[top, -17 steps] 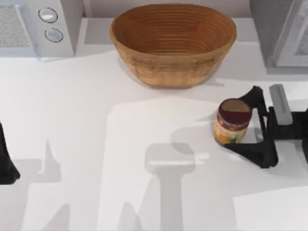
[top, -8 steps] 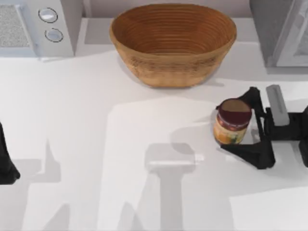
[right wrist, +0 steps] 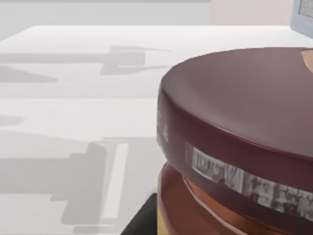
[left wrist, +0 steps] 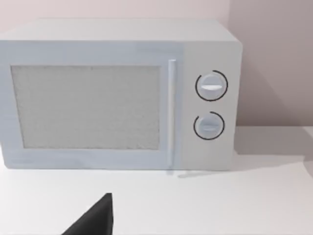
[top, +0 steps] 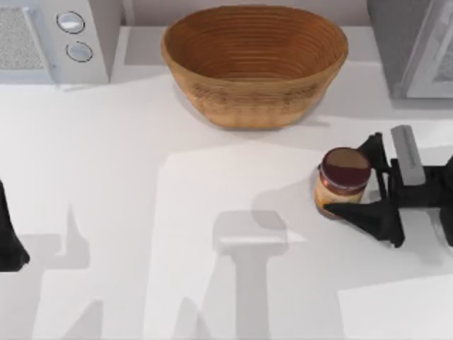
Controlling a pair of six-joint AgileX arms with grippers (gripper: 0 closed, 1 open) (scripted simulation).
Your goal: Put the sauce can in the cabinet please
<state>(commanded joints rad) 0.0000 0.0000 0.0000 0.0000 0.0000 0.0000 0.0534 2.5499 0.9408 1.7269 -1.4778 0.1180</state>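
My can (top: 342,183) has a dark maroon lid over an orange-yellow label; up close a pale grey speckled band rings the lid's edge. The basket (top: 255,64) is warm brown, ribbed in fine rings. The microwave (left wrist: 120,93) is pale bluish-white with a grey speckled window and two white knobs. The table (top: 141,177) is white with grey shadows. The cabinet (top: 414,46) is dark grey with a paler frame. My right gripper (top: 357,178) is black.

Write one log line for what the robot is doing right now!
stage: grasping | right gripper: fingers either side of sauce can, shut on it | can: upright on table | cabinet: back right | left gripper: parked, left edge
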